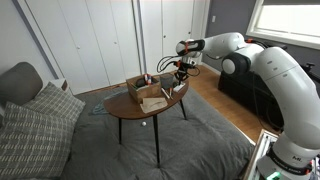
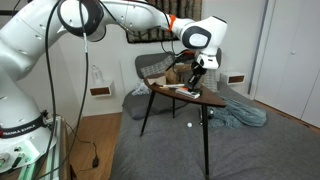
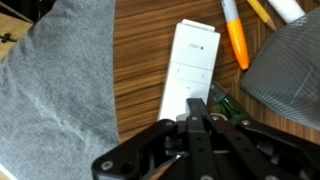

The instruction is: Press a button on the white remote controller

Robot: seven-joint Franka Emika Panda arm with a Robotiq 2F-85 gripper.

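The white remote controller (image 3: 192, 68) lies flat on the brown wooden table (image 3: 140, 60), long and slim, with faint buttons on its face. In the wrist view my gripper (image 3: 197, 106) is shut, its fingers pressed together, with the tips over the near end of the remote; contact cannot be made out. In both exterior views the gripper (image 1: 180, 78) (image 2: 196, 78) hangs low over the small oval table (image 1: 150, 108). The remote shows as a pale strip in an exterior view (image 2: 183, 89).
An orange-and-white marker (image 3: 235, 35) and other pens lie beside the remote. A green object (image 3: 225, 103) sits by the fingers. A brown open box (image 1: 146, 88) stands on the table. Grey fabric (image 3: 50, 100) lies below; a sofa with a plaid cushion (image 1: 35, 125) stands nearby.
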